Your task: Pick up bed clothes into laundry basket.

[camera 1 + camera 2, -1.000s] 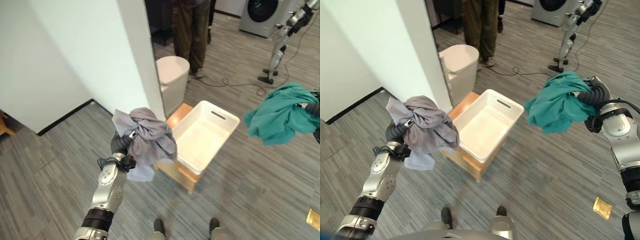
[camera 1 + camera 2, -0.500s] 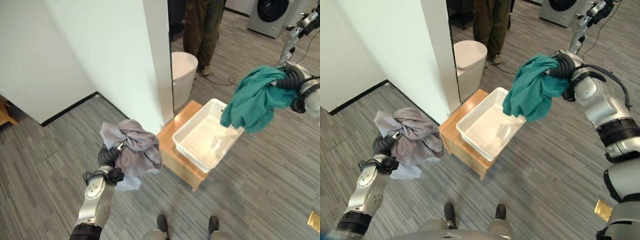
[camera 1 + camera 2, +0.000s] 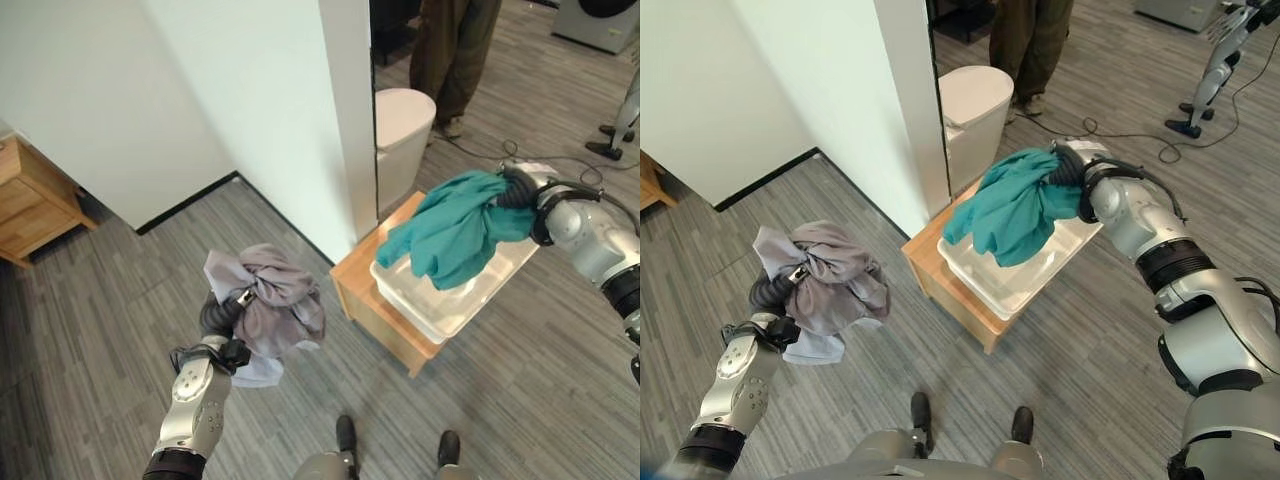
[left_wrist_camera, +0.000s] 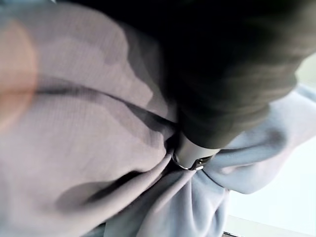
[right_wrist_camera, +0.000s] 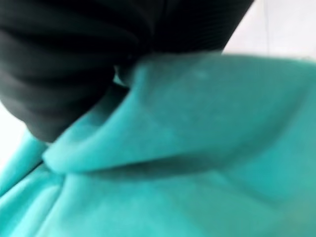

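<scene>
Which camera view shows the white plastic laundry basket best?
The left eye view: the white plastic laundry basket on the wooden stool shows its near rim under the teal cloth. Right eye view: similar. Right wrist view: only the teal cloth and black gripper fingers up close.

No readable text, label, number or sign is found on anything shown.
</scene>
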